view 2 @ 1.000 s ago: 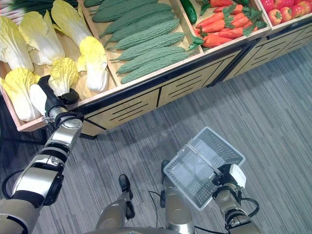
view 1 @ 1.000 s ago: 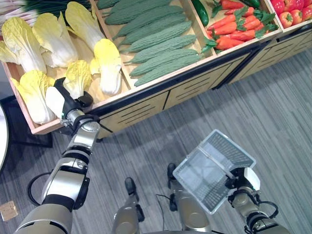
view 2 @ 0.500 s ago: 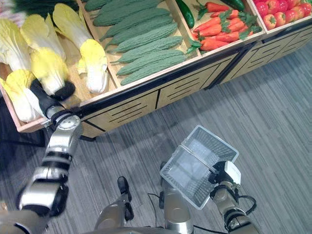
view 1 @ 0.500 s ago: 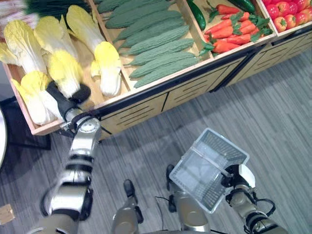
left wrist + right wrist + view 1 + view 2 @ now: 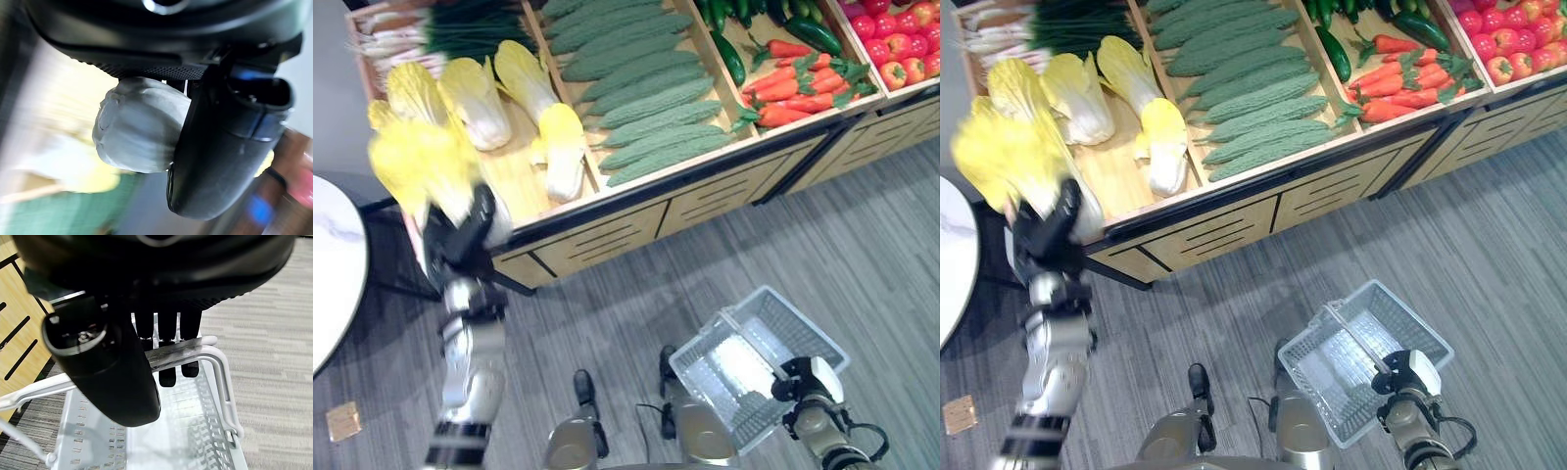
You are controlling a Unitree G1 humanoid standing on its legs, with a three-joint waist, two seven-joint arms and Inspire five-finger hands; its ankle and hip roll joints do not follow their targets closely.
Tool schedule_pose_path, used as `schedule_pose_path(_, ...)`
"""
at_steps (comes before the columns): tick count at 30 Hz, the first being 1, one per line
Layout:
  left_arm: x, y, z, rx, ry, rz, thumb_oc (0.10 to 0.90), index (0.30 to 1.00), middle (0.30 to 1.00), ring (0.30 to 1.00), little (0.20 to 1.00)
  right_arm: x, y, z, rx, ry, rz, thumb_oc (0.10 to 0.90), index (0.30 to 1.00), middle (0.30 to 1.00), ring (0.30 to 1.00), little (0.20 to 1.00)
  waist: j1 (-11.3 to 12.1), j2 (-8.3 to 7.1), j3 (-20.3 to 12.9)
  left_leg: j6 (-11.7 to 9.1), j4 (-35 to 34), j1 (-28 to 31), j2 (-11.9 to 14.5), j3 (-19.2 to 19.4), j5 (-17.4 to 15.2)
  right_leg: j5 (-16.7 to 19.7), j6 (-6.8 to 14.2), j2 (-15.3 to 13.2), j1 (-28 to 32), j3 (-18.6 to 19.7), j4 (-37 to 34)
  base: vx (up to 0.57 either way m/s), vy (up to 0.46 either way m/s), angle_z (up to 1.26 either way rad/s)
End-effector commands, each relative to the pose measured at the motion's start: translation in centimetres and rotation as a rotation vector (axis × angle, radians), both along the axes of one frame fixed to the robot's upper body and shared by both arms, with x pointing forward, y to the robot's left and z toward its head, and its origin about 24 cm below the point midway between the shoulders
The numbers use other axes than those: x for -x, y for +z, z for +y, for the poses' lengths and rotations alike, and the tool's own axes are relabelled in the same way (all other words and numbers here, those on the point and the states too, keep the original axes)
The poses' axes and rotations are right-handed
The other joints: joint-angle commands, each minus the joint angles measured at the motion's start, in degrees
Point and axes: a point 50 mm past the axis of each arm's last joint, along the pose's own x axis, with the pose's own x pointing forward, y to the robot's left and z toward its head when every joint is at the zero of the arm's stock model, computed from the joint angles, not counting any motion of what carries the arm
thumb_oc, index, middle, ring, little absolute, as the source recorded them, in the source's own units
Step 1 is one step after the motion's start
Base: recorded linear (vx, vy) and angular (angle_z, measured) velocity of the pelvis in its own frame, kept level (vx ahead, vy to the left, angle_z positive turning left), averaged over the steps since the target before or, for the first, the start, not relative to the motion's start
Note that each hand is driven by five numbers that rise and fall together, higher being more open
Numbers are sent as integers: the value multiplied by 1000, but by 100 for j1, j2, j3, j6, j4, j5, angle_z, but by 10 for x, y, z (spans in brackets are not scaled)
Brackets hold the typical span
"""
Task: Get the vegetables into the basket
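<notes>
Cabbage sits clutched in the left robot hand at upper left, ready for the basket whose handle the right robot hand grips at lower right.

Left hand: curling its dark fingers round a yellow napa cabbage, holding it up over the near left corner of the wooden display stand.

Right hand: gripping the handle of a white plastic basket, which is hanging over the grey floor.

Stand compartments: showing more cabbages, green bitter gourds, carrots, cucumbers and red apples.
</notes>
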Motion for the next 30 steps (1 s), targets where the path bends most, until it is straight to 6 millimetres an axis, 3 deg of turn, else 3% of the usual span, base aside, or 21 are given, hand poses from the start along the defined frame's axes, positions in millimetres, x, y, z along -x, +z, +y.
schedule_pose_path(1,-14,41,-2,-79,-157,-280,400,300,300,300,300,-4,19,-32,97,-8,-39,400,300,300,300,300,20,-190,-451,-261,11,120,140,-548,-300,-507,674,-612,-114,140,329,-35,17,8)
schedule_pose_path(10,-8,27,-6,-85,-216,-238,400,300,300,300,300,2,17,-34,89,-18,-30,400,300,300,300,300,13,-173,-484,-232,95,198,127,-472,-350,-538,666,-633,-68,184,394,6,5,-2)
schedule_pose_path(17,-14,34,-18,-107,-290,-260,400,300,300,300,300,3,21,-40,85,-85,-63,400,300,300,300,300,-45,-206,-290,-120,945,48,40,-374,-797,-743,738,-782,-210,285,1044,-22,59,-6)
schedule_pose_path(20,-19,36,-26,-114,-336,-264,400,300,300,300,300,6,22,-42,81,-112,-77,400,300,300,300,300,-128,-223,-204,-65,1054,74,-70,-344,-906,-667,836,-902,-205,304,1152,-30,127,-1)
schedule_pose_path(24,-29,47,-33,-179,-362,-287,400,300,300,300,300,6,22,-36,64,-107,-106,400,300,300,300,300,-371,-294,-184,64,925,74,-245,15,-888,220,1069,-1121,-533,491,961,-104,152,-6)
schedule_pose_path(27,-34,53,-31,-230,-362,-286,400,300,300,300,300,10,18,-31,44,-114,-103,400,300,300,300,300,-376,-262,-183,120,842,20,-144,272,-819,-155,936,-1152,-577,93,1174,-168,135,-105)
schedule_pose_path(29,-34,55,-31,-251,-364,-285,400,300,300,300,300,17,13,-31,39,-122,-69,400,300,300,300,300,-231,-180,-181,137,744,27,-24,580,-793,-779,784,-1204,-348,-572,1889,-134,162,-62)
schedule_pose_path(30,-34,55,-31,-251,-365,-284,400,300,300,300,300,17,13,-31,39,-122,-69,400,300,300,300,300,-226,-185,-176,135,744,36,-27,585,-798,-801,784,-1209,-356,-562,1917,-49,96,-102)
